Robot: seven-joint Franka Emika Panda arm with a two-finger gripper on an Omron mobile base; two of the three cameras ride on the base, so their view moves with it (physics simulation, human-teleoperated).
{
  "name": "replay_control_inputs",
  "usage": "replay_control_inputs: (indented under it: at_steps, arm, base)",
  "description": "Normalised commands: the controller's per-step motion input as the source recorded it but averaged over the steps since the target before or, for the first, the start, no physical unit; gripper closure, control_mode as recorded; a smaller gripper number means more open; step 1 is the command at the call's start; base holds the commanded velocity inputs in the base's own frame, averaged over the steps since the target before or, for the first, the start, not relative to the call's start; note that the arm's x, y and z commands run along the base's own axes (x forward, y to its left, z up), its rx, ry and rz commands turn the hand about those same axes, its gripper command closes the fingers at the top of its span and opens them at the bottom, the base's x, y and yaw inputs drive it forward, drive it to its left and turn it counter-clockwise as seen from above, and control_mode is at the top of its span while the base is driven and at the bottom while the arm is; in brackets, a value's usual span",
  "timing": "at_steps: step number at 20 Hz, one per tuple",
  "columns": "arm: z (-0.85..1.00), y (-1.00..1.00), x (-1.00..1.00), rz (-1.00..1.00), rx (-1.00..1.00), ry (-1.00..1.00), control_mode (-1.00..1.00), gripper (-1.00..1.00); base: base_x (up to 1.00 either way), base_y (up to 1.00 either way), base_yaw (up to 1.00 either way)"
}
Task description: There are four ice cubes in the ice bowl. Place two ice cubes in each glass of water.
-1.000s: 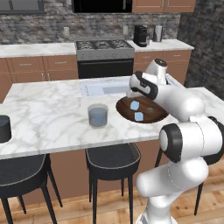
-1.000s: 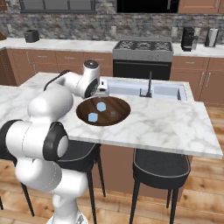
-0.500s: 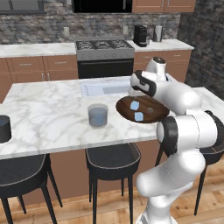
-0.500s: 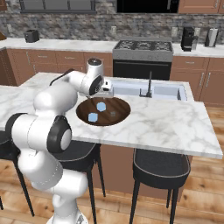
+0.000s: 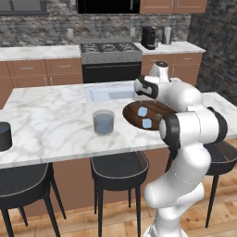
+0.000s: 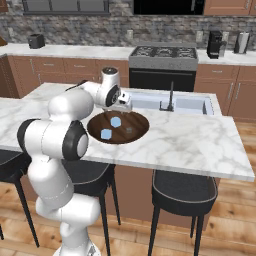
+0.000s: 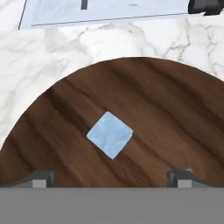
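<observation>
A Franka arm hangs its gripper [image 7: 112,177] over the ice bowl [image 7: 175,113] on a marble island, fingers spread wide with nothing between them. One ice cube [image 7: 110,134] lies flat on the wood near the bowl's centre, turned corner-on to the fingertips [image 7: 40,178]; seen from the left base, a second cube [image 5: 146,123] sits at about five o'clock from the first in the bowl. A clear glass [image 5: 103,122] stands at nine o'clock from the bowl, the dark one [image 5: 3,135] far off at the counter's edge. The cube looks light, hard and likely slick; pinching two opposite flat faces, after rolling the wrist square to them, seems safest.
</observation>
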Motion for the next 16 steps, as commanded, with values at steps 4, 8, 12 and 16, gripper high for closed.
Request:
replay_control_inputs:
  at_steps: [4,8,12,16]
  arm:
    - [-0.04,-0.85,-0.02,0.05,0.00,0.00,-1.00,-1.00]
    - [-0.06,-0.51,-0.07,0.21,0.00,0.01,-1.00,-1.00]
    - [-0.31,-0.23,-0.20,0.33,-0.04,0.00,-1.00,-1.00]
    - [-0.28,-0.06,0.00,0.17,-0.09,0.00,-1.00,-1.00]
  base:
    - [0.00,0.00,0.00]
    - [0.00,0.00,0.00]
    - [0.00,0.00,0.00]
    - [0.00,0.00,0.00]
